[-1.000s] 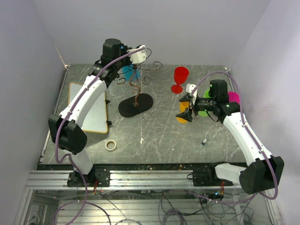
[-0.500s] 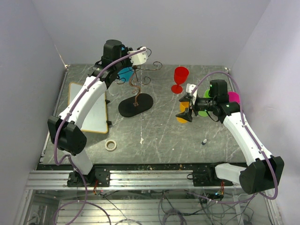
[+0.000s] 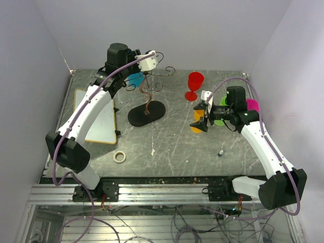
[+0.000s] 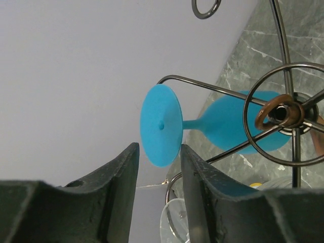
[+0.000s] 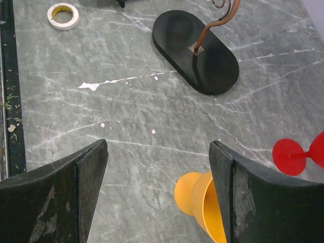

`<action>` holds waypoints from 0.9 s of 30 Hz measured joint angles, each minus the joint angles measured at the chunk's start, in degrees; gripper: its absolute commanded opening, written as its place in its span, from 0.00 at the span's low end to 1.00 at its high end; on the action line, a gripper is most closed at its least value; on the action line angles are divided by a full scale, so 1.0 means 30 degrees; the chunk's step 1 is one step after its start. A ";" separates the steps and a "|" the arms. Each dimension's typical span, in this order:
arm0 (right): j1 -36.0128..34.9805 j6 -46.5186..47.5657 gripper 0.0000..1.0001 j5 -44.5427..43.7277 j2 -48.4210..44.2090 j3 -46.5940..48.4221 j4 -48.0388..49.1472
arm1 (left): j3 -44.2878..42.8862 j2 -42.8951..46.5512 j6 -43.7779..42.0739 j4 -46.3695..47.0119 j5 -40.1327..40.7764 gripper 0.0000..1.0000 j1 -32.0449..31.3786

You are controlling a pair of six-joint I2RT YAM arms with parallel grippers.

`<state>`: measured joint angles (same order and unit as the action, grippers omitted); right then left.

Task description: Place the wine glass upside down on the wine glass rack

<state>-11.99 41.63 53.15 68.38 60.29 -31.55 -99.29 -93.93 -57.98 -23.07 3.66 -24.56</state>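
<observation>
Pulling back with its elbow swung outward, the left gripper (image 4: 158, 149) has its fingers slightly parted and empty. Blue wine glass (image 4: 223, 124) hangs inverted from the wine glass rack (image 4: 283, 91), apparently placed. Right gripper (image 5: 158, 147) gapes wide, idle.

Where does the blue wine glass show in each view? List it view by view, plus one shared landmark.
Top external: blue wine glass at the far side, left of centre, at the wine glass rack.
Left wrist: mid-frame, stem across wire arms.
Right wrist: not in it.
Shared landmark: that rack, black base in top and right wrist, wire arms in left wrist.
</observation>
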 measured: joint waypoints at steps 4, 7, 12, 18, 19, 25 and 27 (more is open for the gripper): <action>0.0000 -0.0007 0.82 -0.0022 0.0000 0.0007 0.0015 | 0.0080 0.0576 0.0357 0.0000 -0.0364 0.56 0.0000; 0.0000 -0.0087 0.82 -0.0087 -0.0015 0.0000 0.0036 | 0.0255 0.1158 0.0933 -0.0007 -0.0845 0.59 0.0000; 0.0000 -0.0313 0.85 -0.0459 -0.0109 0.0000 0.0175 | 0.0896 0.2426 0.2295 0.0000 -0.1770 0.77 -0.0015; 0.0124 -0.1443 0.87 -0.1836 -0.0466 0.0000 0.0969 | 0.1996 0.4459 0.5195 0.0036 -0.2885 1.00 -0.0015; 0.0153 -0.1632 0.87 -0.2120 -0.0546 0.0000 0.1107 | 0.2098 0.4707 0.5581 0.0036 -0.2973 1.00 -0.0015; 0.0204 -0.2863 0.86 -0.4656 -0.1231 0.0007 0.1778 | 0.2754 0.6229 0.8524 0.0000 -0.3031 1.00 -0.0015; 0.0219 -0.3213 0.85 -0.5537 -0.1355 0.0058 0.1880 | 0.3104 0.6688 0.9347 0.0007 -0.2790 1.00 -0.0015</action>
<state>-11.33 31.99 36.53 64.31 60.47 -25.91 -89.97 -73.87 -29.93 -23.05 -4.71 -24.60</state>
